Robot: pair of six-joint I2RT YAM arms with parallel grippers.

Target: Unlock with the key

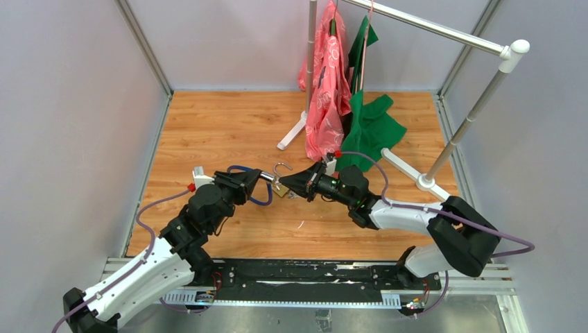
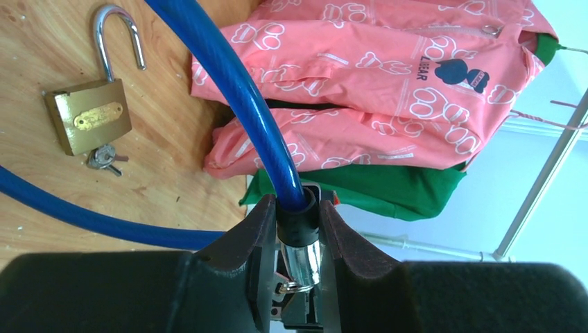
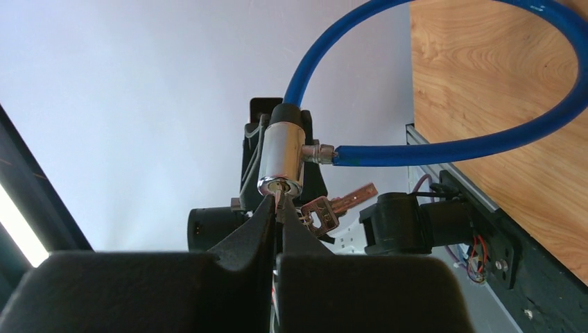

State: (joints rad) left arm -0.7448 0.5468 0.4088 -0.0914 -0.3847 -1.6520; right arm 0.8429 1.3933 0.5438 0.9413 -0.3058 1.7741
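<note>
A blue cable lock [image 1: 248, 169] is held off the wooden table between both arms. My left gripper [image 2: 299, 208] is shut on its silver cylinder [image 2: 303, 253] just below the black collar, and the blue cable [image 2: 229, 76] rises out of it. In the right wrist view the cylinder [image 3: 281, 156] faces my right gripper [image 3: 277, 205], which is shut on a key [image 3: 278, 197] whose tip sits at the keyhole. Spare keys [image 3: 333, 207] hang beside it. In the top view the left gripper [image 1: 260, 179] and right gripper [image 1: 291, 186] meet nose to nose.
A brass padlock [image 2: 89, 118] lies on the table with its shackle open and small keys [image 2: 104, 158] at its base; it also shows in the top view [image 1: 281, 186]. A garment rack [image 1: 430, 28] with a pink jacket [image 1: 329, 90] and green clothes [image 1: 371, 125] stands behind.
</note>
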